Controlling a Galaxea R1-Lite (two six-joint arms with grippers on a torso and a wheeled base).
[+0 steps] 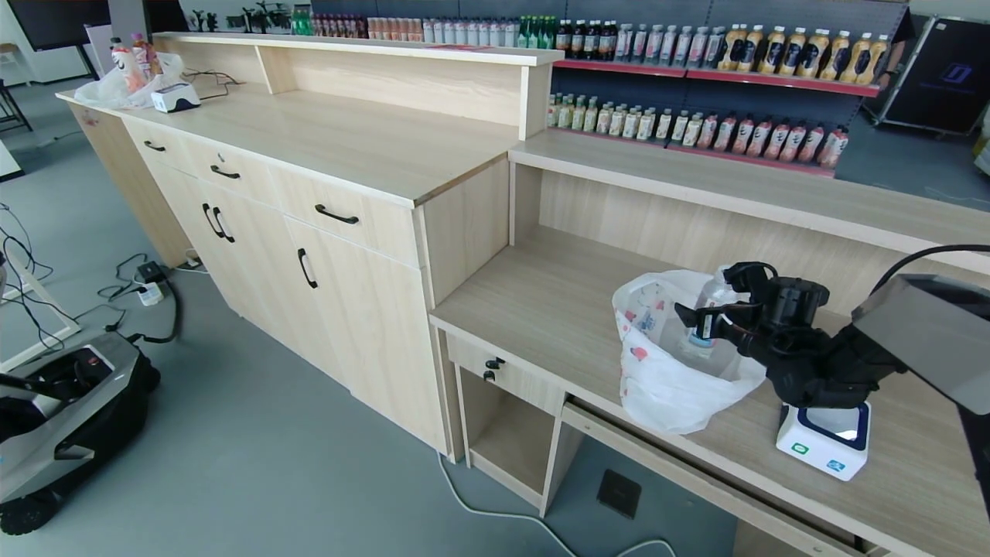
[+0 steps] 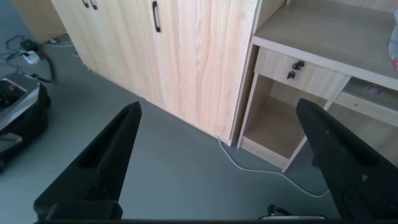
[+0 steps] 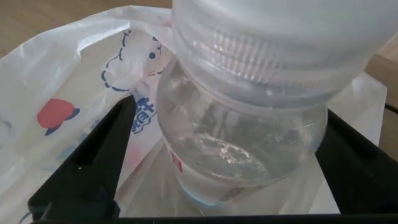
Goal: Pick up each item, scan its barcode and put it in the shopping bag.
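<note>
Right gripper [image 1: 708, 313], jaws open around bottle [image 3: 242, 143], hovering over shopping bag [image 1: 665, 387] mouth; scan judged done, bottle released. Left gripper [image 2: 219, 106] hanging over floor [image 2: 186, 162], jaws gaping wide, carrying nothing.

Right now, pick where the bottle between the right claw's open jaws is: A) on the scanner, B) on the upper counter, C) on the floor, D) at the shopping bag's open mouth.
D: the right claw is open around the clear bottle at the open mouth of the shopping bag, with the scanner beside the bag.
</note>
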